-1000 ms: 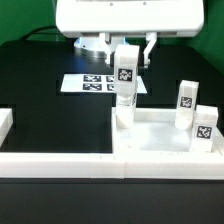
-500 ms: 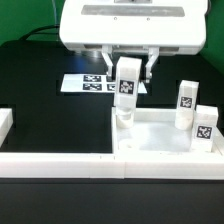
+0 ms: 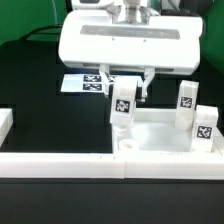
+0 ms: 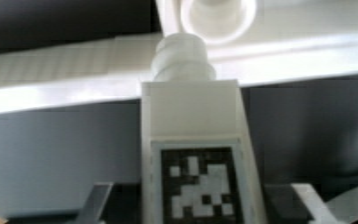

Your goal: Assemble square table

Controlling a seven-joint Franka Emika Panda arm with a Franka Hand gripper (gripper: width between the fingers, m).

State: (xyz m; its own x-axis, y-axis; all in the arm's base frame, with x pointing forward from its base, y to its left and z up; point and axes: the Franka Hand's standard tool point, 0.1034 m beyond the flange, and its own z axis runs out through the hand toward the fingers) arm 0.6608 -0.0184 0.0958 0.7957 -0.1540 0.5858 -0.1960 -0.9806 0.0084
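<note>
We see two legs (image 3: pixel 186 104) standing at the tabletop (image 3: pixel 165 140) at 3 o'clock, while the gripper (image 3: pixel 124 88) holds a third leg (image 3: pixel 122 103), not seated.

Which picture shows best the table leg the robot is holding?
The wrist view: the leg fills it, tag and tip sharp, pointing toward a round socket. The exterior view shows the leg small, tilted under the tool over the tabletop.

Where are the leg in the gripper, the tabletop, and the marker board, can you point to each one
Held leg (image 3: pixel 122 104), exterior view, on its tagged face.
Tabletop (image 3: pixel 160 152), exterior view, on its front rim.
Marker board (image 3: pixel 76 83), exterior view, on the part showing beside the gripper (image 3: pixel 127 92).
</note>
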